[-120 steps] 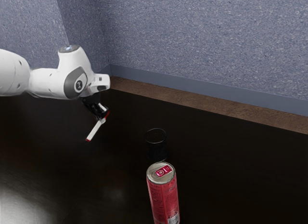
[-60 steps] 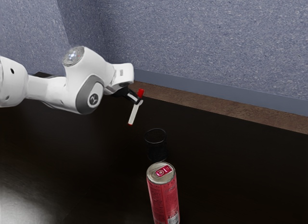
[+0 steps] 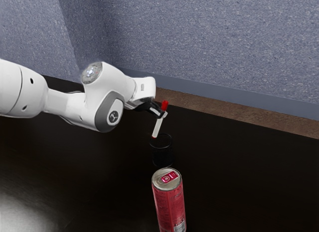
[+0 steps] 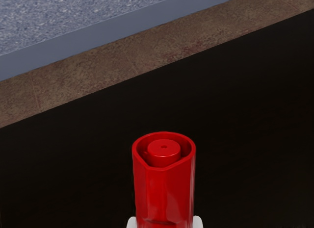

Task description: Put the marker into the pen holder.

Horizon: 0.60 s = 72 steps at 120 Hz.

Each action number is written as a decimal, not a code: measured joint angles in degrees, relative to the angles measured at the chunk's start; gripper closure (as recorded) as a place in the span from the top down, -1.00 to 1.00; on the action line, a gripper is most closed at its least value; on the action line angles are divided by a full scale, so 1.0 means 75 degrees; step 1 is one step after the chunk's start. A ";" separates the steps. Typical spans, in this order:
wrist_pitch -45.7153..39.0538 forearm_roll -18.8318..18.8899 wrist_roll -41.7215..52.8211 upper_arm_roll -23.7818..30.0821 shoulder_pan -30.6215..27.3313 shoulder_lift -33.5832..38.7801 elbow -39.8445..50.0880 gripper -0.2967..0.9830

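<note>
1 marker (image 3: 157, 127) tilts, clamped in the gripper (image 3: 163, 114).

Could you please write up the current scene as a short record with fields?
gripper: black gripper, shut on the marker
marker: white marker with a red upper end, tilted, lower end toward the exterior view's left
target: dark pen holder, upright on the black table
marker to holder: lower end appears at the rim; cannot tell whether over the opening
other object: red can, upright, nearer the exterior camera than the holder
task status: marker not yet released
</note>
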<state>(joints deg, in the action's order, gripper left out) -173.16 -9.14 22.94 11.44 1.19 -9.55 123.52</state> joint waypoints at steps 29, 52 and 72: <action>-0.0187 -0.0082 0.0075 0.0095 -0.0010 -0.0391 -0.0014 -0.62; -0.0228 -0.0105 0.0092 0.0113 -0.0017 -0.0590 -0.0057 -0.25; -0.0175 -0.0218 0.0082 0.0157 -0.0009 -0.0602 -0.0050 0.18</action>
<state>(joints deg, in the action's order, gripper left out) -174.47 -10.77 23.55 12.62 1.12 -14.07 123.14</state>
